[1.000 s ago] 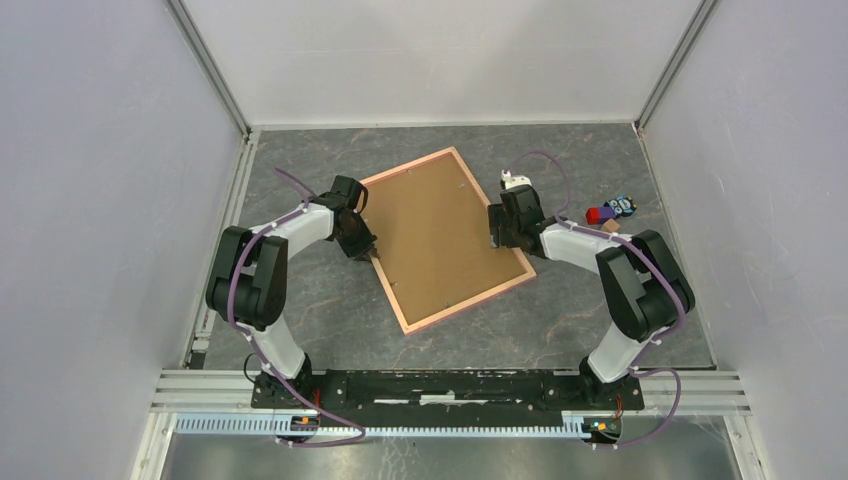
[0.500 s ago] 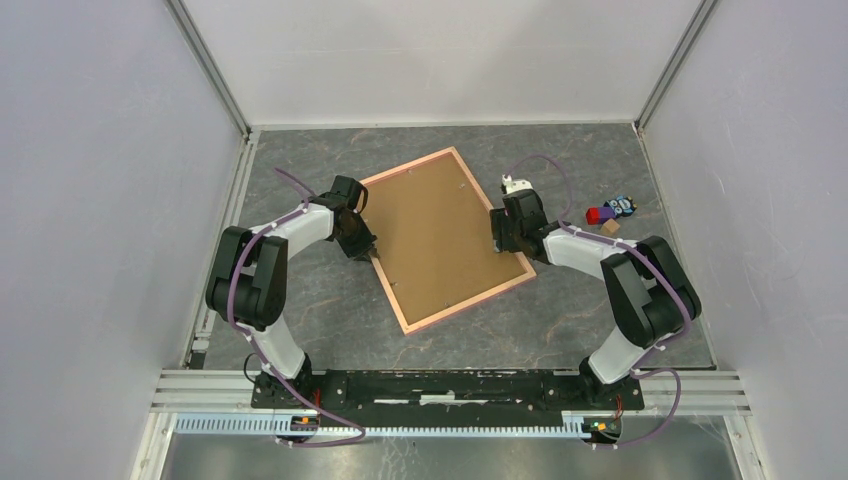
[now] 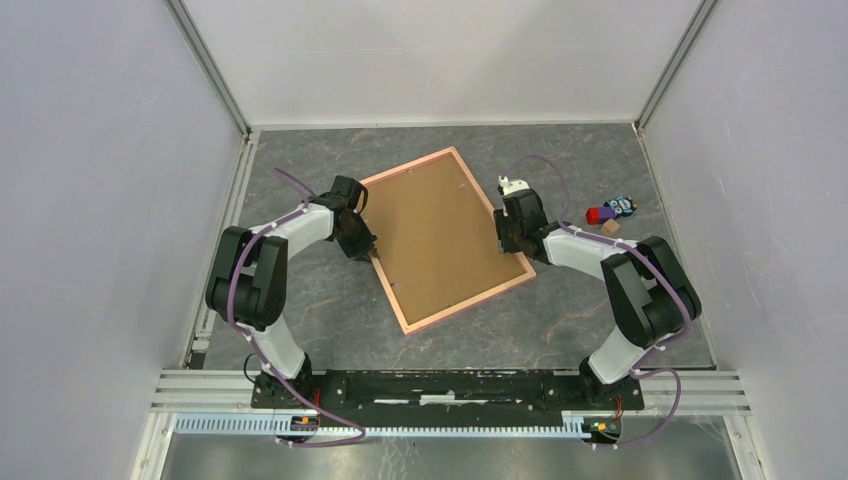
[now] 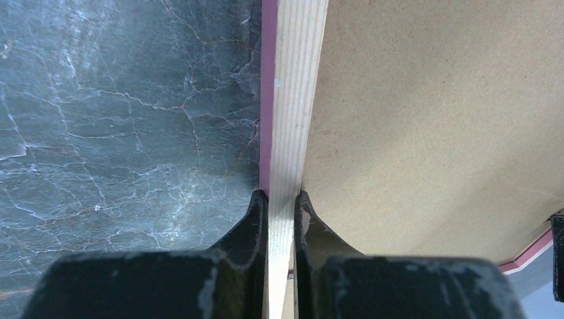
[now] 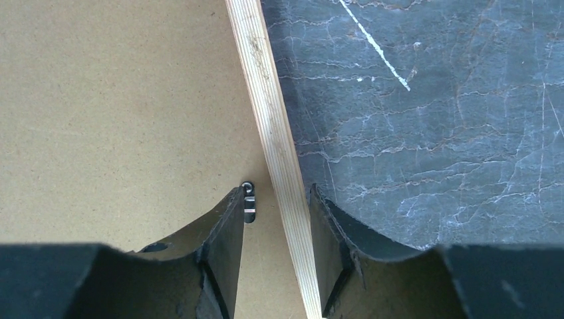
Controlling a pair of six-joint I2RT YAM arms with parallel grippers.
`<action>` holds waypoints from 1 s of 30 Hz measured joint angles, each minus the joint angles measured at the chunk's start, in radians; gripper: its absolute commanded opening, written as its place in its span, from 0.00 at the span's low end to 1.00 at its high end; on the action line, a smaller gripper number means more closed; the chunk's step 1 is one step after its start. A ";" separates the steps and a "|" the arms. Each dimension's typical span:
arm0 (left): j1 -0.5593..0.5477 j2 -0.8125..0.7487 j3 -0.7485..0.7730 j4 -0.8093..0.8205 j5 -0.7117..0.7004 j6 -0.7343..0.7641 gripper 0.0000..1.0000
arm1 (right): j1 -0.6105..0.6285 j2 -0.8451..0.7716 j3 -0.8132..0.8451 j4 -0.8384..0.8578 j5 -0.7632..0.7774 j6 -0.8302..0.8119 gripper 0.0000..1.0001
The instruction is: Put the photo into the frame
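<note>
Pink frame (image 3: 447, 238): flat on the table, brown backing side up, sitting skewed between the two arms
Left gripper (image 4: 281, 199): clamped tight on the frame's left rail, both fingers pressed against the pale wood
Right gripper (image 5: 276, 196): fingers parted either side of the right rail, not pinching it. There's a gap on the board side, right by a little metal clip (image 5: 248, 201)
Table (image 3: 300, 300): dark grey, marble look
Far right: a red block (image 3: 598, 214) and a small blue thing (image 3: 624, 206), well apart from the frame
Room: plain pale walls (image 3: 90, 200) on three sides
</note>
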 measured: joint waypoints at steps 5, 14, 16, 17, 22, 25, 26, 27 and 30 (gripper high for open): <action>0.000 0.000 0.000 0.000 0.000 0.000 0.02 | -0.002 0.000 0.000 0.000 0.002 -0.016 0.36; 0.001 0.000 0.000 0.000 0.000 0.000 0.02 | -0.007 0.002 0.000 0.003 0.000 -0.040 0.23; 0.001 0.000 0.000 0.000 0.000 0.000 0.02 | -0.007 0.004 0.003 0.003 -0.002 -0.046 0.20; 0.001 0.000 0.000 0.000 0.000 0.000 0.02 | -0.008 0.006 0.005 0.002 -0.004 -0.049 0.19; 0.001 0.000 0.000 0.000 0.000 0.000 0.02 | -0.011 0.008 0.008 0.002 -0.011 -0.060 0.16; 0.001 -0.001 0.000 0.001 0.000 0.000 0.02 | -0.012 0.008 0.008 0.003 -0.018 -0.068 0.28; 0.001 -0.001 0.000 0.000 0.000 0.000 0.02 | -0.012 0.008 0.008 0.003 -0.020 -0.069 0.33; 0.001 -0.001 0.000 0.001 0.000 0.000 0.02 | -0.012 0.008 0.008 0.003 -0.025 -0.071 0.40; 0.001 -0.001 0.000 0.001 0.000 0.001 0.02 | -0.012 0.002 -0.004 0.023 -0.034 -0.072 0.56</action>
